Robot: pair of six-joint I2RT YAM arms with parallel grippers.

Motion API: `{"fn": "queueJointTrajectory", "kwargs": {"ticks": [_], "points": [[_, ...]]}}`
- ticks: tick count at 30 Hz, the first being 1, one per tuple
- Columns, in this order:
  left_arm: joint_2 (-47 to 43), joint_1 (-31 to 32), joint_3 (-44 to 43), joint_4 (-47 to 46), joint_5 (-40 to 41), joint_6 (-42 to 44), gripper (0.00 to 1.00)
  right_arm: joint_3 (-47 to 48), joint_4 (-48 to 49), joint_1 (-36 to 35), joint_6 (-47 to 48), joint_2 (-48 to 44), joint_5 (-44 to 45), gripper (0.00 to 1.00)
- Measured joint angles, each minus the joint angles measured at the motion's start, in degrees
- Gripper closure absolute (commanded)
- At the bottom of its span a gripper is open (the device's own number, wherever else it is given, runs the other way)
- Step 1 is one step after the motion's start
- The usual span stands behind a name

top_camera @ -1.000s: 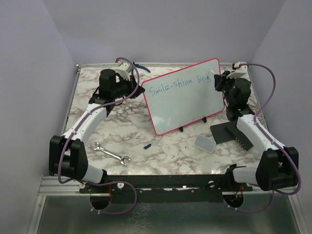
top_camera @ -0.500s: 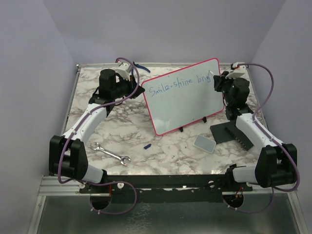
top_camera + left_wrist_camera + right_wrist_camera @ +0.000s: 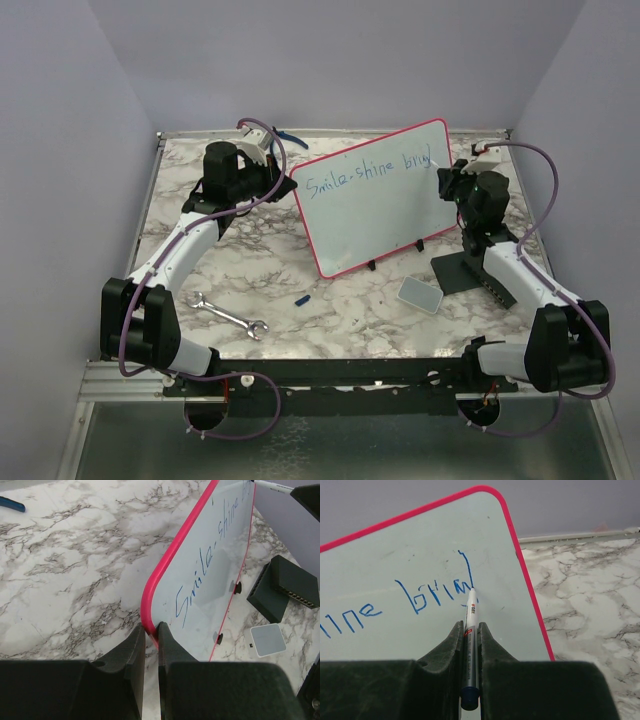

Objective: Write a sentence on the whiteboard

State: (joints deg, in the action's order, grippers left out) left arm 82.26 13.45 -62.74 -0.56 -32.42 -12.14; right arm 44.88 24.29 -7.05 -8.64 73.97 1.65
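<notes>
The whiteboard with a red-pink frame stands tilted on the marble table. Blue handwriting on it reads "Smile-shine brig" plus a tall stroke. My left gripper is shut on the board's left frame edge. My right gripper is shut on a white marker. The marker's tip touches the board at the foot of the last stroke. In the top view the right gripper is at the board's upper right.
A metal wrench lies at front left. A small blue cap lies in front of the board. A small grey pad and a black stand sit at the right. A blue object lies at the back edge.
My right gripper has moved down along the board with the marker. The writing has grown from "brig" by a tall stroke. The left arm has not moved.
</notes>
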Motion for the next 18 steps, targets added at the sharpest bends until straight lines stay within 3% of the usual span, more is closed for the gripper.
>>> {"fn": "queueJointTrajectory", "kwargs": {"ticks": [18], "points": [[0.0,0.0,0.0,0.04,-0.15,0.0,1.0,-0.46,0.02,0.0,-0.33,-0.68,0.0,0.99]]}}
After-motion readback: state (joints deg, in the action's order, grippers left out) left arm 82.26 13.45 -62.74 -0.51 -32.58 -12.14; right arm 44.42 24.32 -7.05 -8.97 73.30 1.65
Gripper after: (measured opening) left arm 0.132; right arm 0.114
